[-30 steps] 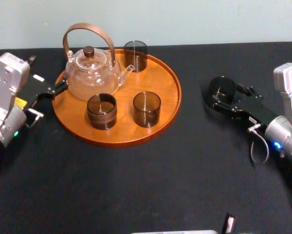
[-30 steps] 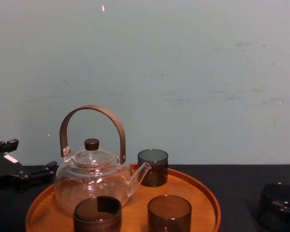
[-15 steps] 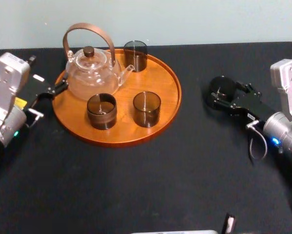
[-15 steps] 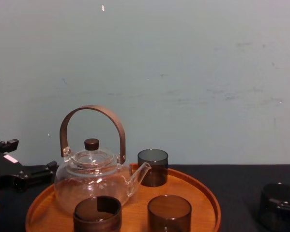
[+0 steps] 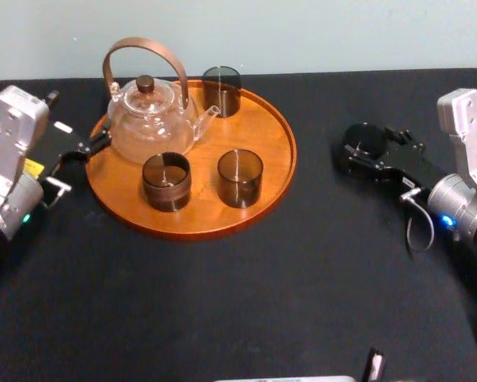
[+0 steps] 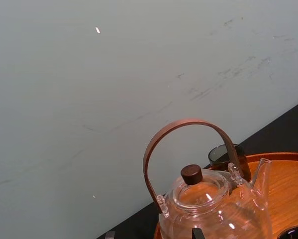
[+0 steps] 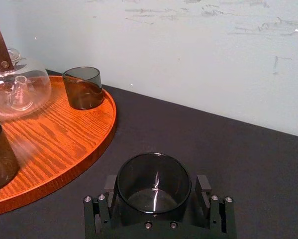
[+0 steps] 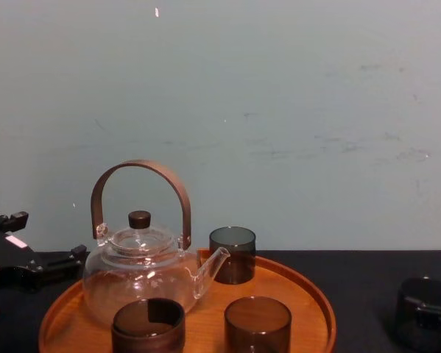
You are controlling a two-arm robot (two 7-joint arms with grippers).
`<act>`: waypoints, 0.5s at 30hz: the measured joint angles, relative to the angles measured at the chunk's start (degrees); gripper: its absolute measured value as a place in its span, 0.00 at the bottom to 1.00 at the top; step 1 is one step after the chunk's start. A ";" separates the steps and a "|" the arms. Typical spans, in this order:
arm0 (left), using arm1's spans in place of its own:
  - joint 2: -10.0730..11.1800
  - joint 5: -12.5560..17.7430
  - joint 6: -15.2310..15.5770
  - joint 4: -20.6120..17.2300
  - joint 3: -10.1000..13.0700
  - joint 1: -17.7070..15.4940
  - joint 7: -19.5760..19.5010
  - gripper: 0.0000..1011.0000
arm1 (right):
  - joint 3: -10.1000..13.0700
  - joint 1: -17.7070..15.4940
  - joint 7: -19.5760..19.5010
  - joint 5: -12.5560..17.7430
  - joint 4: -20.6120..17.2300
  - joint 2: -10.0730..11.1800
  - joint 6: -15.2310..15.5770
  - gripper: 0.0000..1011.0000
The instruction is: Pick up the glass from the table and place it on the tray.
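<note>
Glass (image 7: 153,174) stands upright on the counter (image 5: 302,278), between the jaws of the right pincer (image 7: 155,185).
That pincer is not clamped yet, so a firm squeeze should come before any lift. Then it should rise straight, clear the rim of the tray (image 5: 270,135) to the pincer's left, and set down on bare wood nearest it, away from the dark cups (image 5: 240,177) and teapot (image 5: 150,119). The left pincer (image 5: 79,163) is parked open beyond the tray.

The right arm is reaching forward, its right gripper (image 5: 364,148) open with the glass (image 7: 153,191) between both fingers; the left gripper (image 5: 73,165) is idling leftward, jaws spread.
</note>
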 joint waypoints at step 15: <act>0.00 0.00 0.00 0.00 0.00 0.00 0.00 0.99 | -0.46 1.48 1.09 -0.27 2.33 -0.21 -1.39 0.99</act>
